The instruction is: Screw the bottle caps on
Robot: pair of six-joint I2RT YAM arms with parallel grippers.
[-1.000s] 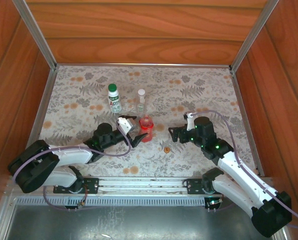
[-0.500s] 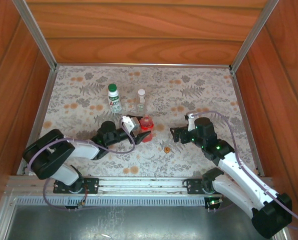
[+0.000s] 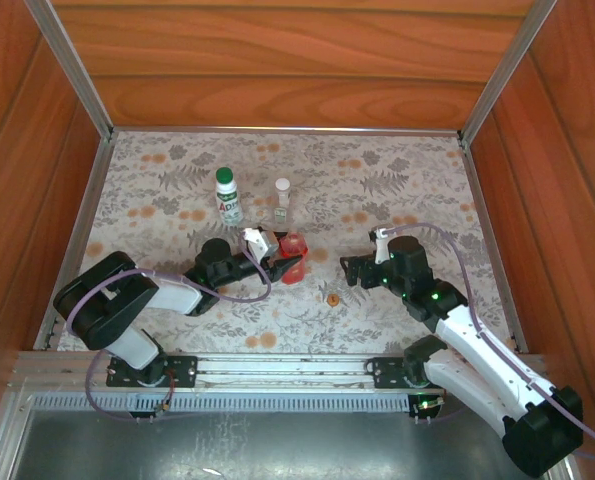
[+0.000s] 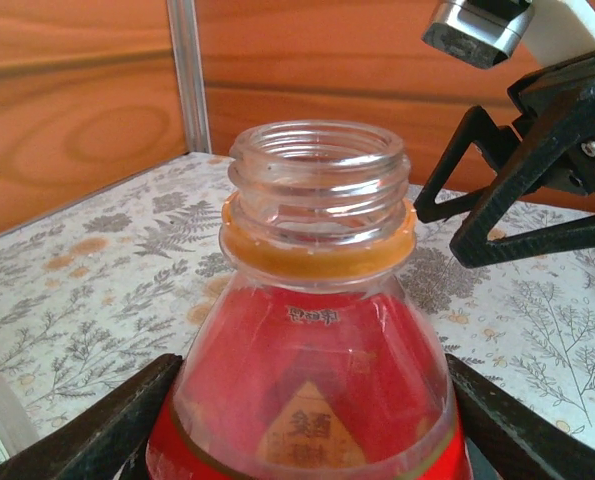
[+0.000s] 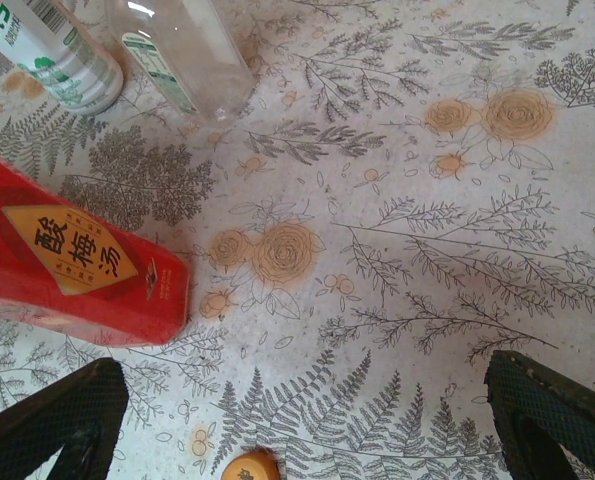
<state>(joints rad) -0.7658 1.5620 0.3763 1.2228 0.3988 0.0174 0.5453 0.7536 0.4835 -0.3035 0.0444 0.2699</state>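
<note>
Arms lie low over the table. The left gripper (image 3: 285,264) has a finger on either side of the red bottle (image 4: 312,370), at its shoulder. They look right up against the plastic, but whether they actually press it I cannot tell. The bottle stands upright between them, its neck bare, the threads showing above an orange collar.

The right gripper (image 3: 349,270) faces it from the other side, jaws spread wide and holding nothing. The orange cap (image 5: 249,467) lies on the mat below it, clear of its fingers.

To my eye the step is steadying this bottle for capping. The hold wants to be firm and low, leaving the neck clear and plumb. The cap is tiny, so the right gripper should centre on it squarely, then seat it flat on the threads before turning.

Beyond the left gripper stand the white bottle (image 3: 227,200) and the clear bottle (image 3: 282,203). Both seem to have their caps on.

Wooden walls (image 3: 297,70) enclose three sides. The floral mat (image 3: 427,180) lies flat, and its orange blooms are close in colour to the cap.
</note>
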